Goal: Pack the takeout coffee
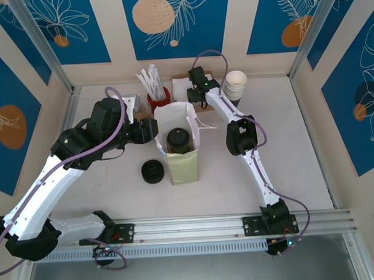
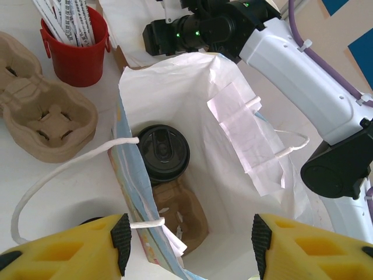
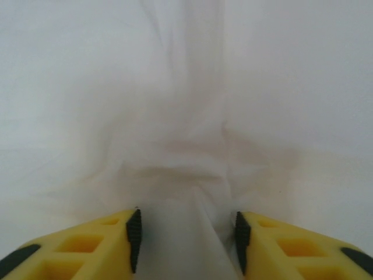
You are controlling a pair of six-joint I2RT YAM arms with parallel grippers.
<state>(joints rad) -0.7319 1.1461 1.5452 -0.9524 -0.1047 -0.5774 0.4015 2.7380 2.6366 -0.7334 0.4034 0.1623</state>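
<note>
The takeout coffee (image 2: 164,151), seen as its round black lid, stands inside the open white paper bag (image 2: 233,192), in a brown cardboard carrier (image 2: 186,216) at the bag's bottom. From above, the coffee (image 1: 178,140) sits in the bag (image 1: 183,168) at mid-table. My left gripper (image 2: 190,244) is open and wide at the bag's left side (image 1: 154,134), with the bag's near wall edge and a string handle (image 2: 58,175) between its pads. My right gripper (image 3: 186,242) is open, pressed close against the white napkins with a loose fold between its fingers, behind the bag.
A low black lid disc (image 1: 153,172) lies left of the bag. A red cup of white sticks (image 1: 159,97) and a cardboard cup carrier (image 2: 41,111) stand behind the left gripper. A stack of white paper cups (image 1: 236,84) is at the back right. The right arm (image 2: 303,81) passes the bag's right side.
</note>
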